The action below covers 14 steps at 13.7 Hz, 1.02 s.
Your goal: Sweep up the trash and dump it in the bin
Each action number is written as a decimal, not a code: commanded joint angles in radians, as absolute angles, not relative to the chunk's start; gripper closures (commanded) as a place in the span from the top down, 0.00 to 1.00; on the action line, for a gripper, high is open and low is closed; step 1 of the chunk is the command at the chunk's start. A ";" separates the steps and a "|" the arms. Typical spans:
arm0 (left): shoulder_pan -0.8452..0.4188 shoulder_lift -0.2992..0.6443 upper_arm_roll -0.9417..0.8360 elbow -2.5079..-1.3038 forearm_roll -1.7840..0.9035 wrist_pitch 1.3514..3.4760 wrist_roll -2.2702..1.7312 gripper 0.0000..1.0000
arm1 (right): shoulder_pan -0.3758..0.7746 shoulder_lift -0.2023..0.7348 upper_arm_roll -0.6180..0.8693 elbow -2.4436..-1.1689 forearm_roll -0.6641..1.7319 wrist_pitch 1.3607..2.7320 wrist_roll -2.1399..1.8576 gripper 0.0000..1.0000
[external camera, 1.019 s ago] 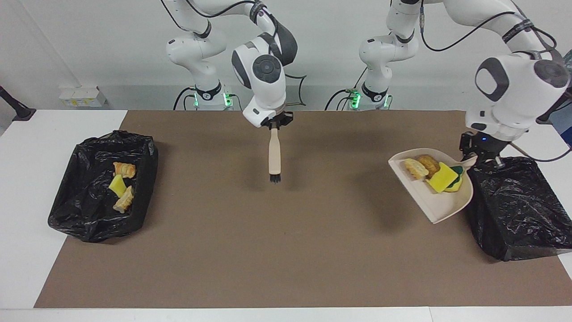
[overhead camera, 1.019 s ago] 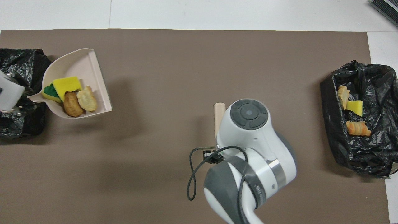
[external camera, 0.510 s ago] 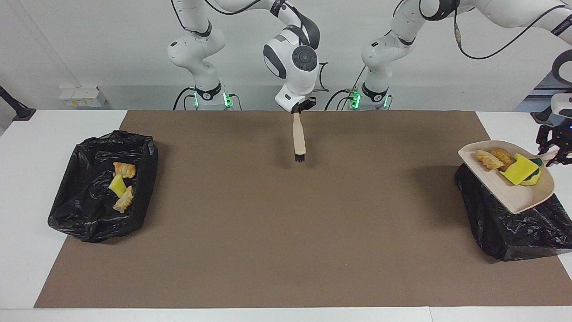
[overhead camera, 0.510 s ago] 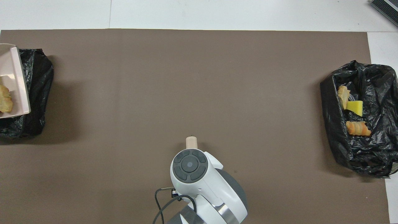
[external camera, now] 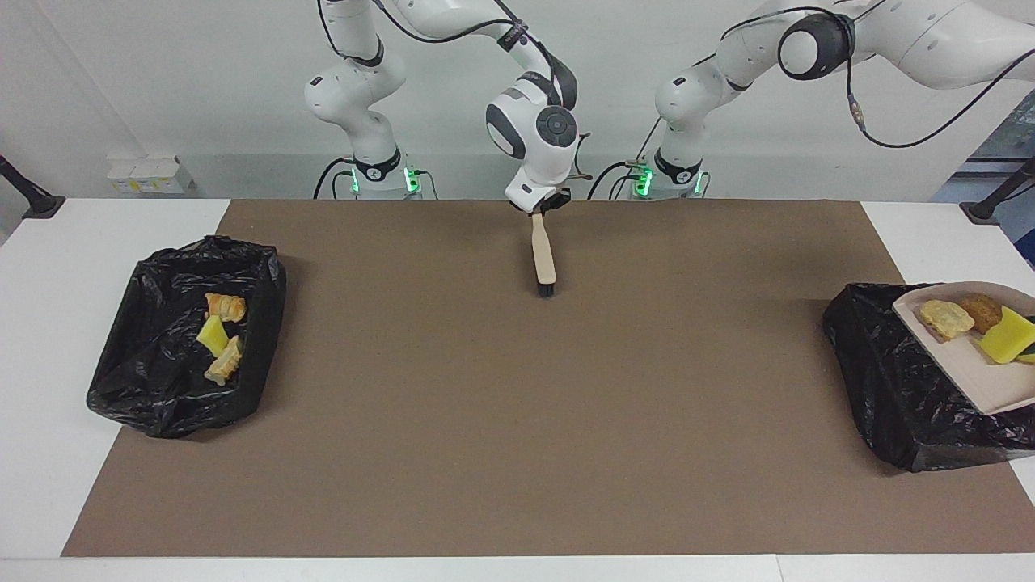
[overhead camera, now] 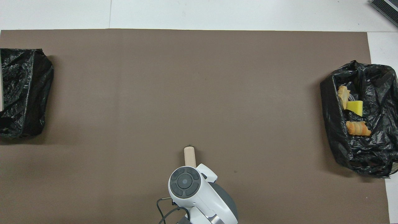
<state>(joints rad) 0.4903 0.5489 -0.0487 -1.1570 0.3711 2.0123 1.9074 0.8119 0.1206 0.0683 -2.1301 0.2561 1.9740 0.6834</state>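
I have the right gripper (external camera: pixel 540 210) over the middle of the brown mat (external camera: pixel 501 420), near the robots' edge of it, its fingers clamped on the handle end of the brush (external camera: pixel 543 257). The brush is held nearly flat, its handle end raised a little, with its black bristles right at the mat; from this angle I cannot say for certain whether they touch it.

The left gripper is out of frame in both views, past the left arm's end of the table. Its jaws are closed, and the dustpan (external camera: pixel 982 368) is up in the air over the black-lined bin (external camera: pixel 897 388) at that end, though the handle itself runs off the picture. The pan carries two tan pastry pieces (external camera: pixel 948 318) and a yellow sponge chunk (external camera: pixel 1007 343), all lying close together toward its handle end.

At the right arm's end, the second black-lined bin (external camera: pixel 162 372) sits on the mat's edge. Inside it lie two golden pastry scraps (external camera: pixel 225 307) and one yellow sponge piece (external camera: pixel 212 334) between them; the overhead view shows the same three (overhead camera: pixel 354 107)
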 commanded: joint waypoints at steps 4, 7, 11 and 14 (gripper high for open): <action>0.428 0.577 -0.060 -1.123 0.662 2.065 1.921 0.00 | 0.715 0.118 0.063 -1.991 0.272 1.890 0.673 1.00; 0.425 0.575 -0.055 -1.123 0.774 2.051 1.922 0.00 | 0.596 0.117 0.058 -1.849 0.258 1.732 0.533 1.00; 0.429 0.561 -0.051 -1.123 0.799 2.042 1.921 0.00 | 0.456 0.118 0.055 -1.772 0.203 1.671 0.407 1.00; 0.417 0.528 -0.023 -1.121 0.822 2.025 1.922 0.00 | 0.362 0.118 0.054 -1.727 0.141 1.637 0.306 1.00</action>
<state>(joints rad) 0.4299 0.5548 -0.0414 -1.1381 0.7978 2.0535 1.9093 0.4133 0.1069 0.0439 -1.7740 0.1716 1.6762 0.3754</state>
